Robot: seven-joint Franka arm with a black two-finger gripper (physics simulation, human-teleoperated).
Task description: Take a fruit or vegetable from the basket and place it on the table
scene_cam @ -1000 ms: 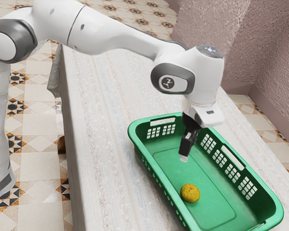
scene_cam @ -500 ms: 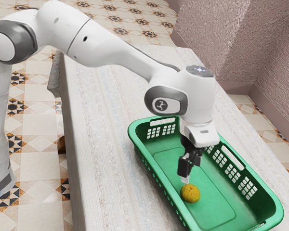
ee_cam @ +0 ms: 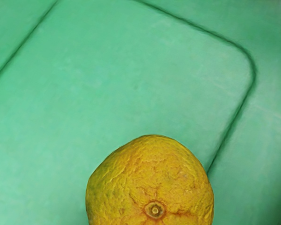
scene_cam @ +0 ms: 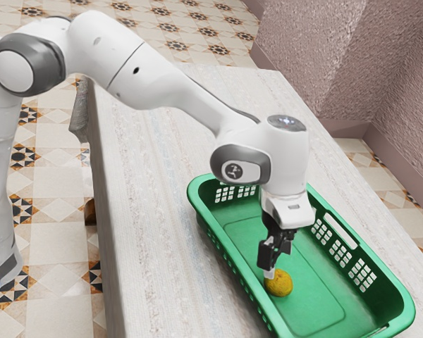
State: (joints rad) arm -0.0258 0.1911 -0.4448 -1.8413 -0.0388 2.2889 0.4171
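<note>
Jaws: while they point down inside the basket (scene_cam: 324,299), their lower end is right at the fruit (scene_cam: 282,284); how far apart they stand, and whether they have hold of it, I cannot tell.
Fruit: round, yellow-orange with greenish patches, low in the basket, nearer its long wall on the exterior view's left than the opposite one.
Stem scar (ee_cam: 155,210): a small puckered ring on the fruit, facing the wrist camera above the basket's floor.
Basket: green, upright, with small square holes and handle slots in its walls.
Groove (ee_cam: 254,70): a dark line with a rounded corner in the basket's floor.
Bench (scene_cam: 155,232): pale, faintly streaked, under the basket.
Arm (scene_cam: 158,74): white and grey, coming from the exterior view's left and bent down over the basket.
Tiles (scene_cam: 56,246): patterned, beyond the bench and below the basket's level.
</note>
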